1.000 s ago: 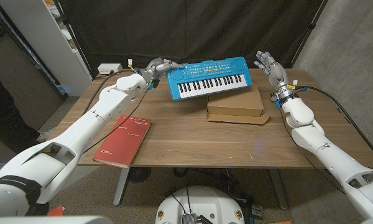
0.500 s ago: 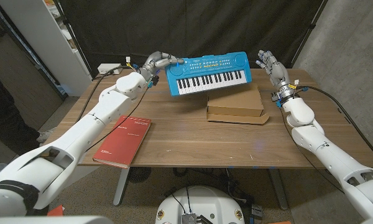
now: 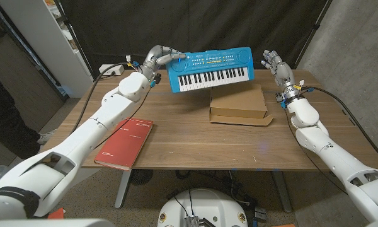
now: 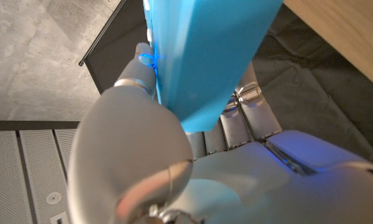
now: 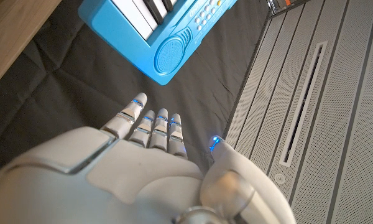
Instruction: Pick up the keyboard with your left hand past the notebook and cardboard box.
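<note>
Blue keyboard (image 3: 209, 69) held aloft by left hand (image 3: 160, 58), grip partly hidden; right hand (image 3: 274, 64) empty, fingers spread.

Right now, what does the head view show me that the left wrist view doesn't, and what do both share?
Head view: the red notebook lying at the table's left front, the cardboard box under the raised keyboard's right half, and the right hand, held up beside the keyboard's right end with its fingers apart, holding nothing.

Left wrist view: a close look at the keyboard's plain blue underside.

Both: the left hand gripping the keyboard's left end, with the keyboard off the table.
</note>
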Tool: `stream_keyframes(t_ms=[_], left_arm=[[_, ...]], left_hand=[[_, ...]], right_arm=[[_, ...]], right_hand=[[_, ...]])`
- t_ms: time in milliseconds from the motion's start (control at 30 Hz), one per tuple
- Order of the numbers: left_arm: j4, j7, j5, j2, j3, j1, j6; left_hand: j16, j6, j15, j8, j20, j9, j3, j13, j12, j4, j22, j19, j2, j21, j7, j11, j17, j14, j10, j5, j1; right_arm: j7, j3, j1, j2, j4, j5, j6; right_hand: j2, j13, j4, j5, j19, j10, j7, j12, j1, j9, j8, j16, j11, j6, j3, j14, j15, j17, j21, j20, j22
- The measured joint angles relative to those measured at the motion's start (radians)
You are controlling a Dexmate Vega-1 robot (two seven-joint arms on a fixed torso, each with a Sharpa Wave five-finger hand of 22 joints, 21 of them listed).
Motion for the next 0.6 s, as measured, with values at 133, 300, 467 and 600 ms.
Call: stream_keyframes(t_ms=[133,300,467,600], left_arm=[[-0.002,0.100,0.121,-0.005,-0.002,0.004,-0.102],[0.007,0.121,0.152,-0.018,-0.003,0.006,-0.145],[0.034,0.130,0.181,-0.034,-0.004,0.006,-0.217],[0.053,0.130,0.193,-0.044,-0.006,0.002,-0.255]], left_hand=[[0.000,0.002,0.000,0.000,0.000,0.000,-0.001,0.015,0.000,0.001,-0.003,0.000,-0.001,0.007,-0.001,0.000,0.000,0.000,0.000,0.000,0.001],[-0.002,0.008,-0.004,-0.001,0.000,0.000,-0.001,0.027,-0.005,0.001,-0.002,0.000,-0.001,0.010,-0.002,-0.005,0.000,0.004,0.005,0.000,0.001],[-0.004,0.009,-0.005,-0.004,0.000,0.000,-0.001,0.027,-0.005,0.001,-0.003,0.000,-0.001,0.015,-0.002,-0.005,-0.001,0.005,0.005,-0.003,0.001],[-0.006,0.009,-0.005,-0.004,0.000,0.000,-0.001,0.027,-0.006,0.001,-0.002,0.000,0.001,0.015,-0.002,-0.008,-0.001,0.005,0.008,-0.003,-0.001]], right_arm=[[0.000,0.001,0.013,0.006,0.028,0.001,0.004],[0.000,0.001,0.016,0.007,0.034,0.001,0.007],[-0.002,0.002,0.017,0.008,0.039,0.002,0.007],[-0.005,0.002,0.018,0.009,0.041,0.002,0.007]], right_hand=[[0.000,0.000,0.000,0.000,0.000,0.000,0.000,0.000,0.000,0.000,0.000,0.000,0.000,0.000,0.000,0.000,0.000,0.000,0.000,0.000,0.000],[0.000,0.000,0.000,0.000,0.000,0.000,0.000,0.000,0.000,0.000,0.000,0.000,0.000,0.000,0.000,0.000,0.000,0.000,0.000,0.000,0.000],[0.000,0.000,0.000,0.000,0.000,0.000,0.000,0.000,0.000,0.000,0.000,0.000,0.000,0.000,0.000,0.000,0.000,0.000,0.000,0.000,0.000],[0.000,0.000,0.000,0.000,0.000,0.000,0.000,0.000,0.000,0.000,0.000,0.000,0.000,0.000,0.000,0.000,0.000,0.000,0.000,0.000,0.000]])
